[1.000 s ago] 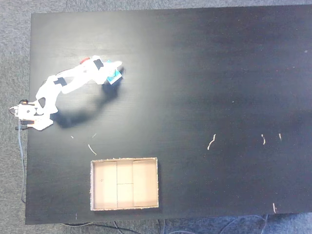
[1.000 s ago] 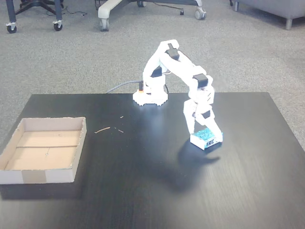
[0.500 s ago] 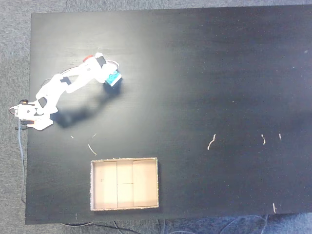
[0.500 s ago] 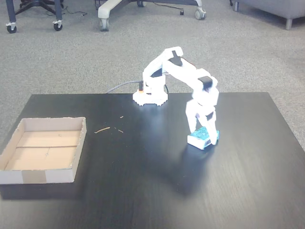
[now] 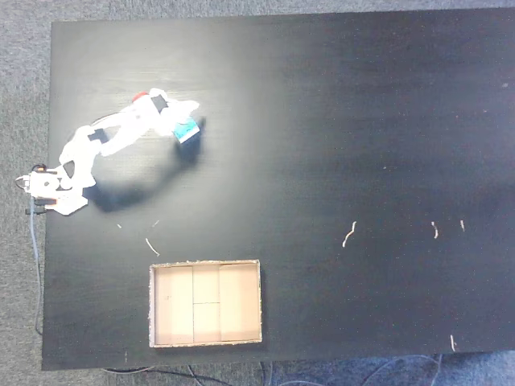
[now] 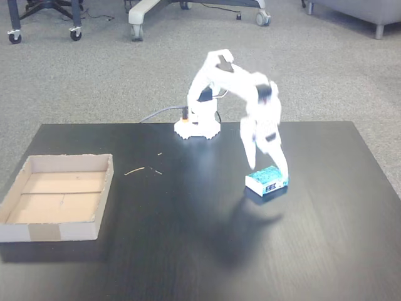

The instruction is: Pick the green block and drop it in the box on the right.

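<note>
Green block under the hand

The hand (image 6: 268, 170) straddles the green block (image 6: 266, 181); grip state unclear. Likely light, stiff: pinch its long sides.

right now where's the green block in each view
Top-down fixed view: the green block lies in the upper left of the black table, at the claw tip.
Front fixed view: the block sits right of centre, under the claw.
Shared landmark: the cardboard box.
</note>
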{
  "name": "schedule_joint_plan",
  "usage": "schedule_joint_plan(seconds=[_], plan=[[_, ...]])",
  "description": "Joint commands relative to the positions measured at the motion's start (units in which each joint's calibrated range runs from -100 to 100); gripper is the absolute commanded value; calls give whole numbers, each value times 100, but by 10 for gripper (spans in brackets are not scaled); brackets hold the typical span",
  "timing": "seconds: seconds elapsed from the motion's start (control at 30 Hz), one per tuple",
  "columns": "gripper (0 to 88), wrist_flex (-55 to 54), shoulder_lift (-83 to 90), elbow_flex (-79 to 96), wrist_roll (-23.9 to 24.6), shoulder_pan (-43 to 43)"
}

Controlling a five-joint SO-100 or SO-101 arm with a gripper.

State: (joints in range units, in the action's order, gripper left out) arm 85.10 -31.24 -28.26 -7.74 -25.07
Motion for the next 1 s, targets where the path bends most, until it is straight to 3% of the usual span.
schedule_joint_plan(seconds=[0.0,0.1,0.23,0.47,0.57,0.7,0.87,0.97], plan=[[444,-203,-830,-510,-10,-152],[393,-343,-1168,-637,0,-190],[233,-351,-1363,-746,-20,-236],[198,103,-102,-819,15,193],[204,268,1617,-837,49,998],[220,185,3057,-1118,-63,2768],[212,-310,1804,-2360,-381,4806],[203,-1251,644,-2913,-537,5511]])
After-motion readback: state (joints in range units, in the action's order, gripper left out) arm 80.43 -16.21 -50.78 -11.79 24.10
